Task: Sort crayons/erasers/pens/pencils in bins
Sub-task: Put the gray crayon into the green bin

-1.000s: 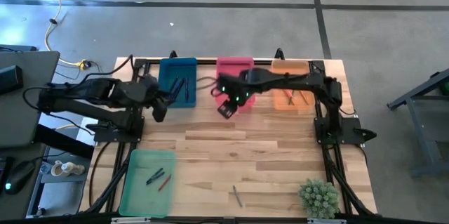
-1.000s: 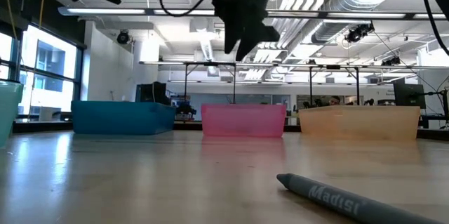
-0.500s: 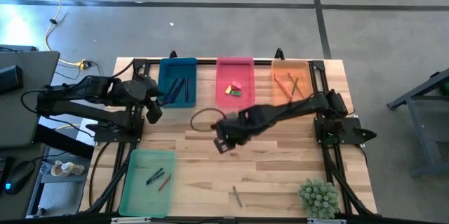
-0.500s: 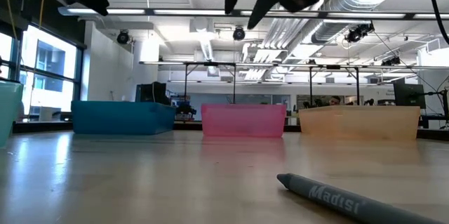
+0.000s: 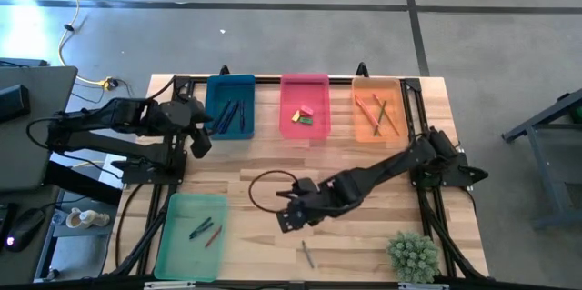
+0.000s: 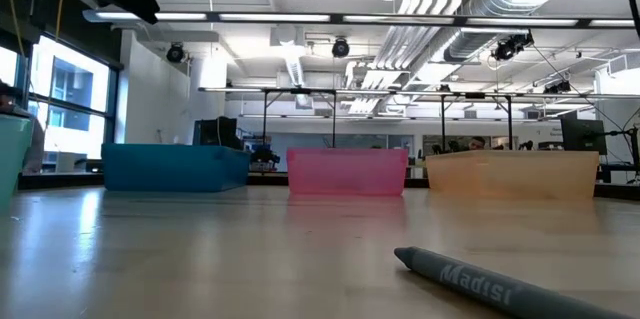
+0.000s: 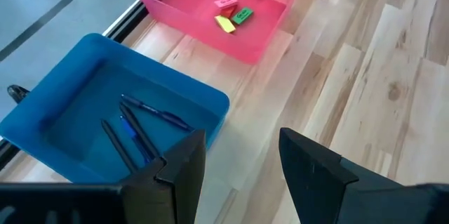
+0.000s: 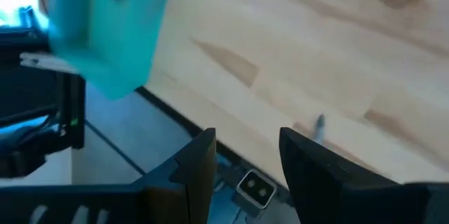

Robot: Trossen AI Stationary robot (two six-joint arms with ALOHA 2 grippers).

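My right gripper is open and empty, reaching over the near middle of the table. A short dark grey crayon-like stick lies flat on the wood just nearer the table's near edge than this gripper. My left gripper is open and empty beside the blue bin, which holds pens. Four erasers lie in the pink bin. Pencils lie in the orange bin, and crayons in the light green bin.
A small potted plant stands at the near right corner. A dark cable loop hangs by the right arm's wrist over the table's middle. Bare wood lies between the far row of bins and the green bin.
My right gripper has swung from over the pink bin toward the table's near edge, toward the grey stick, leaving the low view. With the arm gone from over it, the erasers in the pink bin show. My left gripper has drawn back slightly toward the left edge.
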